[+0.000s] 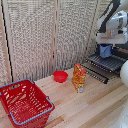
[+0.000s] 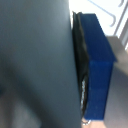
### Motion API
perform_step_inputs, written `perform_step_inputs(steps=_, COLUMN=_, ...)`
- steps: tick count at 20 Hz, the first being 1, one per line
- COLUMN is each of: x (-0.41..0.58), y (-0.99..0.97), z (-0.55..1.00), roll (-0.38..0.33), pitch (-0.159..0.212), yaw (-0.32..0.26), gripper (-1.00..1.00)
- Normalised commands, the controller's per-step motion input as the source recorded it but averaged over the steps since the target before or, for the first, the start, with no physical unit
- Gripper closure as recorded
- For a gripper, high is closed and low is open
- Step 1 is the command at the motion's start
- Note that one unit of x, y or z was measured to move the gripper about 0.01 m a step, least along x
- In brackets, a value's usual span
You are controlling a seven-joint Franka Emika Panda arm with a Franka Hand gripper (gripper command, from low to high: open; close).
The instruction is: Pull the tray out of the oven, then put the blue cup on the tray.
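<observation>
At the exterior view's right, my gripper is shut on the blue cup and holds it just above the tray. The tray is a rack of thin metal bars, drawn out over the open door of the oven, whose body is mostly hidden by the arm. In the wrist view the blue cup shows as a strip right of centre, with a black finger pad pressed against its wall. Whether the cup touches the tray cannot be told.
An orange bag stands on the wooden table in front of the oven door. A shallow red bowl lies beyond it, and a red basket sits at the near left. A white rounded object shows at the right edge.
</observation>
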Motion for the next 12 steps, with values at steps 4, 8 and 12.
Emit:
perform_step_inputs(steps=4, x=-0.149, y=0.01, z=-0.06, roll=0.005, pitch=0.000, yaw=-0.145, gripper=-1.00)
perform_step_inputs(steps=8, x=-0.056, y=0.00, z=0.01, roll=-0.003, pitch=-0.004, yaw=-0.039, gripper=-1.00)
perform_step_inputs(steps=12, x=0.014, y=0.00, z=0.30, roll=-0.031, pitch=0.000, yaw=-0.033, gripper=-1.00)
